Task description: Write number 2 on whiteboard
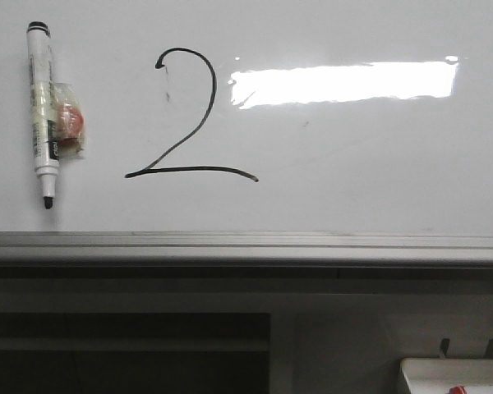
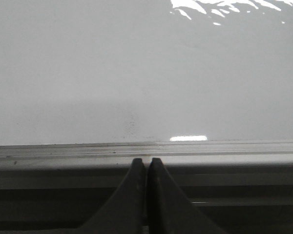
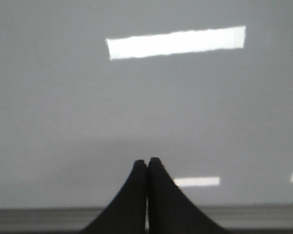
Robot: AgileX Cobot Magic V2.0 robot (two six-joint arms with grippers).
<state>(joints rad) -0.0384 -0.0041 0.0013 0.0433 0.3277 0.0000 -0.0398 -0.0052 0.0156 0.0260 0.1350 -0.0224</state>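
Note:
A large black number 2 [image 1: 191, 119] is drawn on the whiteboard [image 1: 353, 172], left of a bright light reflection. A white marker with black tip and cap [image 1: 42, 115] hangs on the board at far left, tip down, with a taped red and yellow piece on its side. Neither gripper shows in the front view. My left gripper [image 2: 147, 161] is shut and empty, in front of the board's silver bottom rail [image 2: 63, 153]. My right gripper [image 3: 147, 161] is shut and empty, facing bare whiteboard [image 3: 63, 97].
The silver-grey rail [image 1: 246, 245] runs under the board. Below it is a dark recess [image 1: 123, 353]. A white tray corner with a red item [image 1: 456, 379] shows at the lower right. A faint dashed mark [image 1: 168, 86] lies beside the digit's top.

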